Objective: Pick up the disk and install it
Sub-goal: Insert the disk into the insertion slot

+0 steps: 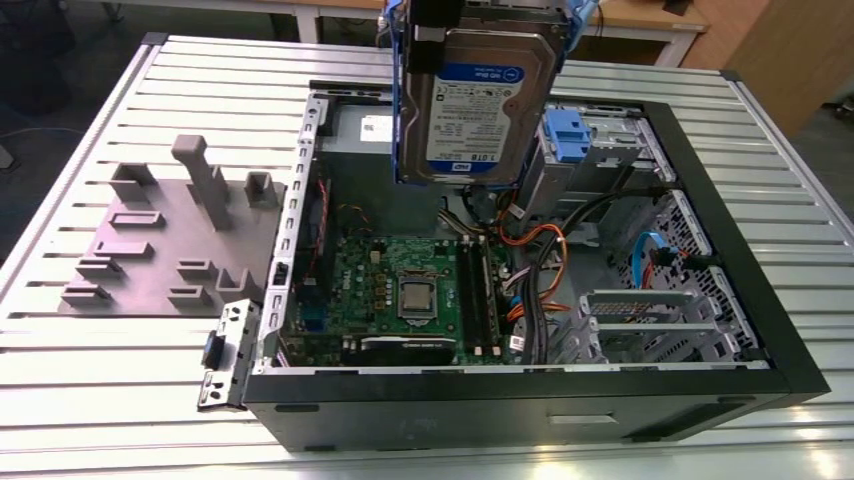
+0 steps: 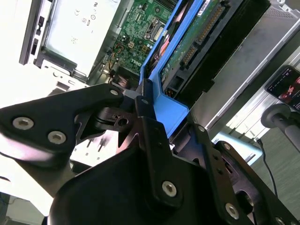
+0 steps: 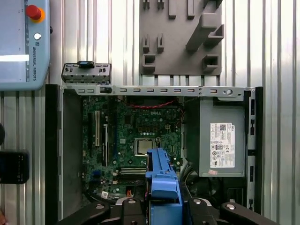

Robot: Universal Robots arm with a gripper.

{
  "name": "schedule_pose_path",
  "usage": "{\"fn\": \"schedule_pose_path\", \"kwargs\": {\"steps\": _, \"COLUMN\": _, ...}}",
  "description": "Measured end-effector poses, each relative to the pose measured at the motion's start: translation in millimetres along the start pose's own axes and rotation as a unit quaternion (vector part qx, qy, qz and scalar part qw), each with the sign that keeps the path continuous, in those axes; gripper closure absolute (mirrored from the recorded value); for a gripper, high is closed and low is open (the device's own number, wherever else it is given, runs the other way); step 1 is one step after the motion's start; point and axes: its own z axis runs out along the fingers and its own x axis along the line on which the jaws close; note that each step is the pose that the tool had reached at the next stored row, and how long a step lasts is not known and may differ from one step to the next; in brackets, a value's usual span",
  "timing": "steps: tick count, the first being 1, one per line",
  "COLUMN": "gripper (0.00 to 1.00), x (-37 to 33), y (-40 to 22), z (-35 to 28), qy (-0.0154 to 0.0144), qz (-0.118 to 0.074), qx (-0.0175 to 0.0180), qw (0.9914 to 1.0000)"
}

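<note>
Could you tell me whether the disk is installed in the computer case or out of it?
Out: the disk hangs upright above the open case, its blue carrier clamped in the gripper.

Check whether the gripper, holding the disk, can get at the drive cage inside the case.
Probably yes: the gripper is shut on the disk above the open computer case; nothing visible lies over the drive cage, though cables run beside it.

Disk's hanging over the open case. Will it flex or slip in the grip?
Probably rigid: the disk is a metal-bodied slab. Likely heavy for its size. The gripper pinches its blue plastic carrier, which may flex or slip slightly.
</note>
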Motion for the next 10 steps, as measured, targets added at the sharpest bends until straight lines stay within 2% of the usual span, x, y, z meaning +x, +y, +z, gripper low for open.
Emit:
{"fn": "schedule_pose_path", "kwargs": {"steps": 5, "gripper": 0.64, "x": 4.6, "y": 0.0, "z": 0.0, "qy": 0.0000, "qz": 0.000, "qx": 0.0000, "qw": 1.00000}}
{"fn": "schedule_pose_path", "kwargs": {"steps": 10, "gripper": 0.64, "x": 12.1, "y": -0.2, "z": 0.0, "qy": 0.0000, "qz": 0.000, "qx": 0.0000, "qw": 1.00000}}
